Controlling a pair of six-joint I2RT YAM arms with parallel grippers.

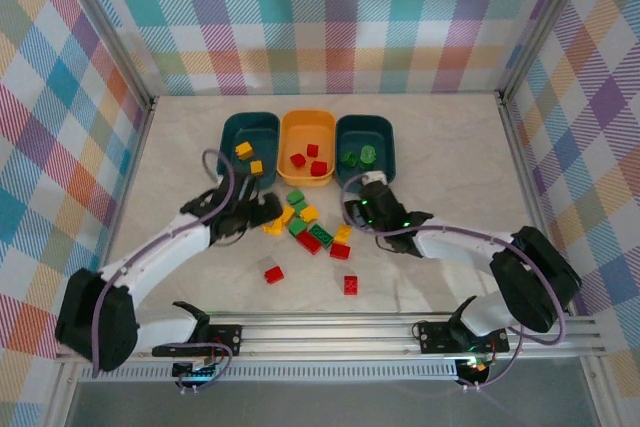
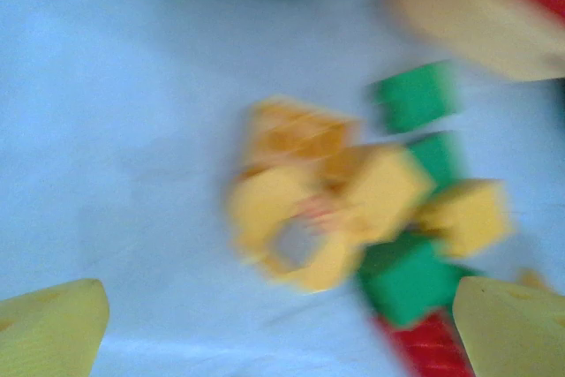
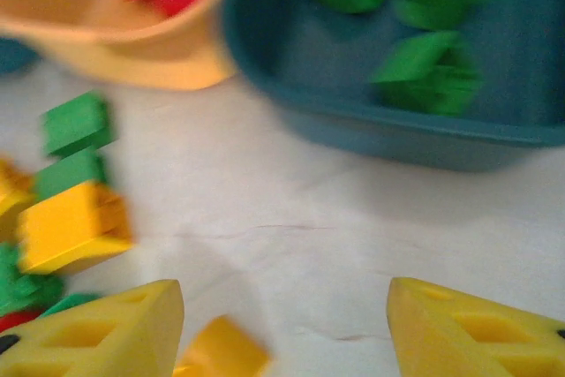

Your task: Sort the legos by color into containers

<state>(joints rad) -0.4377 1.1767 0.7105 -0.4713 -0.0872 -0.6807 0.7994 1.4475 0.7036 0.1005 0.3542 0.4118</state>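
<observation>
Top camera looks down; both wrist cameras closely share the legos.

place: robot test cell | evidence: plaid fabric walls, aluminium rail, marble-look tabletop

Three bins sit side by side on the tabletop: the left teal bin, the orange-yellow bin and the right teal bin. The left teal bin holds two yellow bricks. The orange-yellow bin holds three red bricks. The right teal bin holds at least two green bricks, too blurred for a firm count. Loose on the tabletop lie four loose red bricks, about four loose yellow bricks and about four loose green bricks, bunched too tightly to count exactly.
</observation>
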